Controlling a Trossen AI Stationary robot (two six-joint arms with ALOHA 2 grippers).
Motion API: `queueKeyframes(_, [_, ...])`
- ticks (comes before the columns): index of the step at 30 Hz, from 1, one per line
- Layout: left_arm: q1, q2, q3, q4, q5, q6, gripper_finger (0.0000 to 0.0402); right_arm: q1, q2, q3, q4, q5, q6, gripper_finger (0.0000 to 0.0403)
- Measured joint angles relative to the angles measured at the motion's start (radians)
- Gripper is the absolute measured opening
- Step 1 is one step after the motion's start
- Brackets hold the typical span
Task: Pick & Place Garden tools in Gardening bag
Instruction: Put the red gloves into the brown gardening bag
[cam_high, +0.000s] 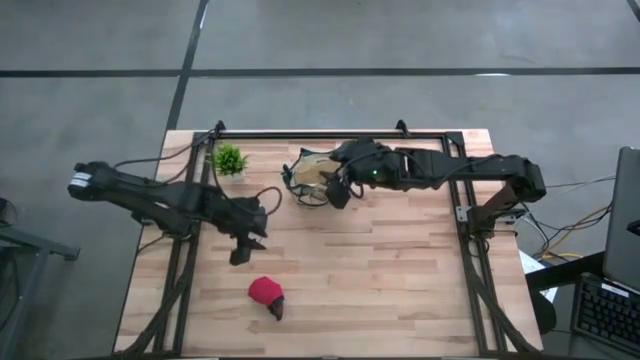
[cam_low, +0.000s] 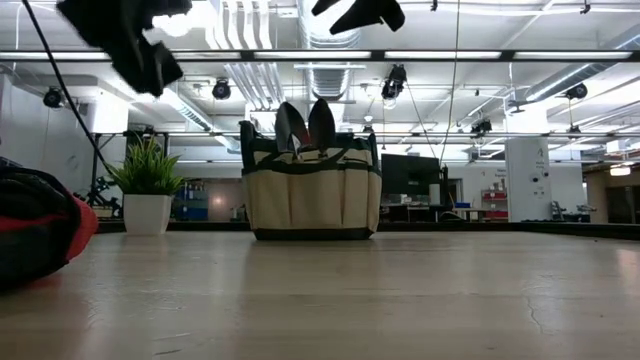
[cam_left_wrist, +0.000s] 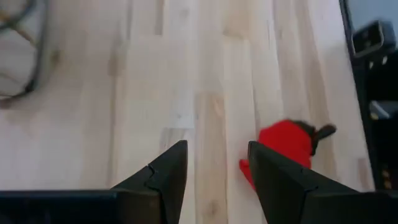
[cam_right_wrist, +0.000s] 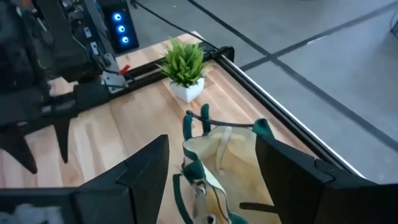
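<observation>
The tan gardening bag (cam_high: 308, 178) with dark trim stands upright at the table's far middle. Two trowel blades (cam_low: 307, 125) stick up out of the bag (cam_low: 313, 190). The red rounded dark-tipped item (cam_high: 267, 293) lies on the table near the front; it also shows in the left wrist view (cam_left_wrist: 287, 142). My left gripper (cam_high: 244, 247) hangs open and empty above the table, a little to the far left of the red item (cam_left_wrist: 214, 168). My right gripper (cam_high: 338, 192) is open and empty above the bag's right side, with the bag's open top (cam_right_wrist: 217, 155) below its fingers.
A small green potted plant (cam_high: 230, 160) stands left of the bag, near the far edge. A black frame rail (cam_high: 330, 136) runs along the far edge and down both sides. Bare wood (cam_high: 400, 270) lies right of the red item.
</observation>
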Motion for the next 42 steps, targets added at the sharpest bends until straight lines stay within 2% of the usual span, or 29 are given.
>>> queueKeyframes(3, [-0.015,0.002,-0.072,0.082,0.05,0.025,0.0172,-0.001,-0.002,-0.002,-0.007,0.0,0.013,0.0235])
queueKeyframes(7, [-0.045,0.011,-0.187,0.298,0.212,-0.039,0.0172,0.0,0.002,-0.002,-0.014,0.0,0.016,0.0234])
queueKeyframes(9, [-0.075,0.021,-0.236,0.403,0.255,-0.066,0.0172,0.0,0.004,-0.007,-0.019,-0.001,0.021,0.0231])
queueKeyframes(11, [-0.11,0.034,-0.275,0.443,0.246,-0.074,0.0172,0.0,0.005,-0.014,-0.021,-0.001,0.039,0.0227])
queueKeyframes(16, [-0.164,0.099,-0.348,0.532,0.137,-0.096,0.0172,0.0,0.004,-0.02,-0.021,-0.003,0.053,0.0221])
queueKeyframes(21, [-0.18,0.191,-0.394,0.637,0.172,-0.115,0.0172,-0.003,0.003,-0.02,-0.05,-0.002,0.053,0.0219])
queueKeyframes(26, [-0.181,0.285,-0.393,0.649,0.181,-0.115,0.0165,-0.003,0.003,-0.02,-0.066,-0.002,0.053,0.0217])
queueKeyframes(32, [-0.181,0.384,-0.392,0.733,0.232,-0.12,0.0127,-0.005,0.003,-0.02,-0.066,-0.002,0.053,0.0215])
queueKeyframes(39, [-0.18,0.419,-0.392,0.794,0.273,-0.179,0.0014,-0.005,0.003,-0.02,-0.067,-0.002,0.053,0.0214])
queueKeyframes(42, [-0.175,0.406,-0.393,0.789,0.266,-0.202,0.0009,-0.005,0.003,-0.02,-0.068,-0.002,0.053,0.0213])
